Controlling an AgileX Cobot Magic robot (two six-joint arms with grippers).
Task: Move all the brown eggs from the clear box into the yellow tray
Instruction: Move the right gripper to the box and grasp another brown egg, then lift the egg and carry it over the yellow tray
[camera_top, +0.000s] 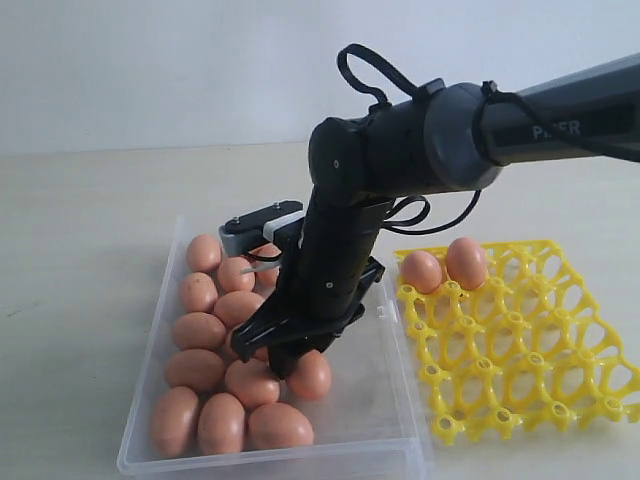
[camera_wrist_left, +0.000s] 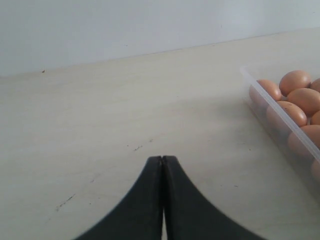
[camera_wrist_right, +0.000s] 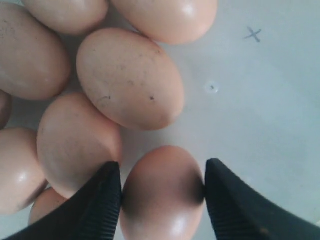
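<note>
Several brown eggs (camera_top: 215, 335) lie clustered in the left half of the clear box (camera_top: 395, 400). My right gripper (camera_top: 290, 362) reaches down into the box, and its two black fingers press both sides of one brown egg (camera_wrist_right: 162, 200) at the cluster's edge; this egg (camera_top: 312, 377) rests on the box floor. Two brown eggs (camera_top: 421, 271) sit in the yellow tray (camera_top: 520, 350) at its far left corner. My left gripper (camera_wrist_left: 162, 159) is shut and empty above bare table, with the box wall (camera_wrist_left: 280, 111) and eggs (camera_wrist_left: 295, 81) off to its side. It is outside the exterior view.
The right arm (camera_top: 450, 140) crosses above the tray's far side. The yellow tray stands directly right of the box, nearly touching it. The box floor (camera_wrist_right: 260, 90) beside the gripped egg is bare. A pale tabletop (camera_top: 80, 250) surrounds everything.
</note>
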